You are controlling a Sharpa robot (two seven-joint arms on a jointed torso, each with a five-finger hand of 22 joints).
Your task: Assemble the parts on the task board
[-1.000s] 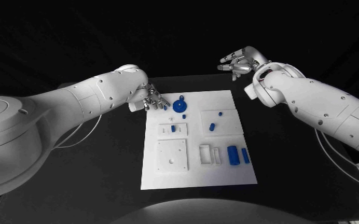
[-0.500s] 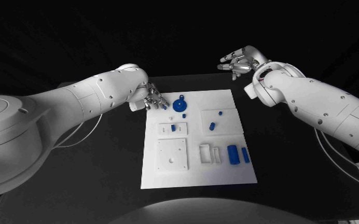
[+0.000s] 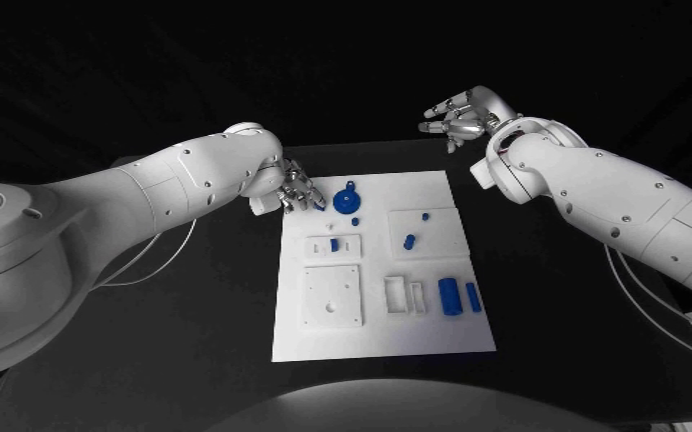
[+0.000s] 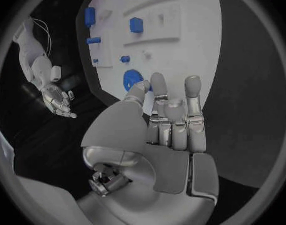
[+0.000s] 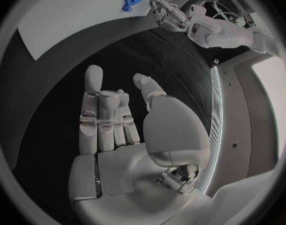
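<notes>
— Left hand status?
— Pinching a small blue part between thumb and forefinger, poised at the far left corner of the task board. Just beside its fingertips lies a round blue part.

— And further out from it?
— Smaller blue parts on the white blocks: one near the hand, two beyond it, and a blue cylinder towards the board's near right.

— Right hand?
— Empty, fingers loosely spread, raised above the black table past the board's far right corner, well apart from every part.
</notes>
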